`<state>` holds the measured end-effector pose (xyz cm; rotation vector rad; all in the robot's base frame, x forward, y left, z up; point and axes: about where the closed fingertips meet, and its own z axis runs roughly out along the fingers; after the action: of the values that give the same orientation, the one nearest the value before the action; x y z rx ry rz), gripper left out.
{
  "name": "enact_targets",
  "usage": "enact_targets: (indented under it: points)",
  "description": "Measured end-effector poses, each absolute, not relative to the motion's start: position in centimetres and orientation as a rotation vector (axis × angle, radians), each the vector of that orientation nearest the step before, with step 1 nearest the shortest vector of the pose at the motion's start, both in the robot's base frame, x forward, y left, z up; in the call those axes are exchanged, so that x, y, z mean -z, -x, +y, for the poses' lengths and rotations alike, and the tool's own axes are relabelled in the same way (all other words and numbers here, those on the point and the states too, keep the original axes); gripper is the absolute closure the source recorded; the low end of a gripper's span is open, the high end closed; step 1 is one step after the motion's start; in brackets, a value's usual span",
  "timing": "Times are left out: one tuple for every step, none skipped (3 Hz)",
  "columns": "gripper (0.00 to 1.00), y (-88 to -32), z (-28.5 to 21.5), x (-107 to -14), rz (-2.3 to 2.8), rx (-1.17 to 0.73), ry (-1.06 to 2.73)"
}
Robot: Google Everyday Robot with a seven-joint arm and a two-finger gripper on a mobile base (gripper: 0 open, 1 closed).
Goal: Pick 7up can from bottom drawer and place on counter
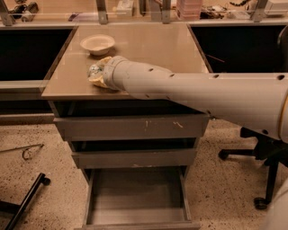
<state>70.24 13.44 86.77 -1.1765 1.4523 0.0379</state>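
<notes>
My gripper [96, 74] is over the front left part of the beige counter [153, 45], mostly hidden behind my thick grey arm. It is opening around the 7up can [93, 70], of which only a shiny metal end shows at the gripper's tip, low over or on the counter surface. The bottom drawer [135, 197] stands pulled open below, and its grey tray shows nothing inside.
A white bowl [97, 44] sits on the counter just behind the gripper. Two closed grey drawers [130, 128] lie above the open one. An office chair base [263, 157] stands at the right, a black bar [24, 200] lies on the floor at the left, and a cluttered bench [135, 9] runs behind.
</notes>
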Motion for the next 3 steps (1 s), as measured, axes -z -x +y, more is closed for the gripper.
enact_targets:
  points:
    - [0.37,-70.24,13.44,-86.78,1.452,-0.038,1.177]
    - [0.13,-70.23,13.44,-86.78,1.452,-0.038,1.177]
    - [0.00,-70.23,13.44,-86.78,1.452,-0.038,1.177]
